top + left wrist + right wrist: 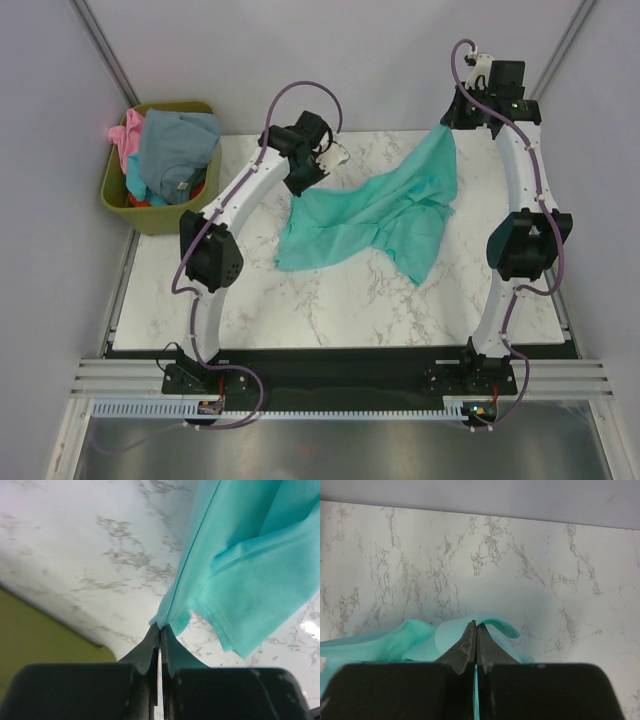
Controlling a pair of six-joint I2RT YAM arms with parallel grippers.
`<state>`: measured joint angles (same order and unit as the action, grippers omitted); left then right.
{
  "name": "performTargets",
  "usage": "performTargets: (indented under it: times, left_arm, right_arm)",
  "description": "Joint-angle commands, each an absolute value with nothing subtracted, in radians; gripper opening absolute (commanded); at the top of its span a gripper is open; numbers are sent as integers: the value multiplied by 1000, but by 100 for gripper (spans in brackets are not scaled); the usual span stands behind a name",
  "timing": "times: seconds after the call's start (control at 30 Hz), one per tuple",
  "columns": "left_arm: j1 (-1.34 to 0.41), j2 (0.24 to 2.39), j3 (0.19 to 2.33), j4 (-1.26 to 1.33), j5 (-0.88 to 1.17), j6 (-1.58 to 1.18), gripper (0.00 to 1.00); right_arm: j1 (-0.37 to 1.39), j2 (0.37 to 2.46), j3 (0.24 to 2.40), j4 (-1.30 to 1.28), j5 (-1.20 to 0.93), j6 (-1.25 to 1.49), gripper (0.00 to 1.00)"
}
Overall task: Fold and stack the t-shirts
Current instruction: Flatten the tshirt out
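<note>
Teal t-shirt [385, 215] lies crumpled mid-way across the marble table [330, 300], stretched between both arms. Left gripper [160, 629] is clenched on its left edge, right gripper [476, 626] pinching a far-right fold, raised. Far left, on the table, an olive bin [115, 195] holds a grey-blue shirt [180, 150] and a pink shirt [125, 135].

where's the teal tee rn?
Top view: teal tee draped centre-right on the marble table, between the left end effector and right end effector, both pinching it.
</note>
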<state>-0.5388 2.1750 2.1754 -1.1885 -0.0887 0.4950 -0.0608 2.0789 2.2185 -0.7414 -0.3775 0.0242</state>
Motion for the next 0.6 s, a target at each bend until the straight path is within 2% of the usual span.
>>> performTargets:
  times: [0.0, 0.13, 0.37, 0.57]
  left_arm:
    - [-534, 2060, 2188, -1201, -164, 581, 2]
    - [-529, 2029, 2123, -1169, -178, 571, 2]
    - [-480, 1971, 2282, -1072, -259, 606, 2]
    - [-463, 1840, 2260, -957, -308, 646, 2]
  right_arm:
    - [-63, 2040, 2276, -719, -316, 8, 0]
    - [-63, 2026, 2281, -719, -302, 8, 0]
    - [-87, 1984, 2402, -693, -177, 8, 0]
    - [-133, 1839, 2358, -676, -98, 21, 0]
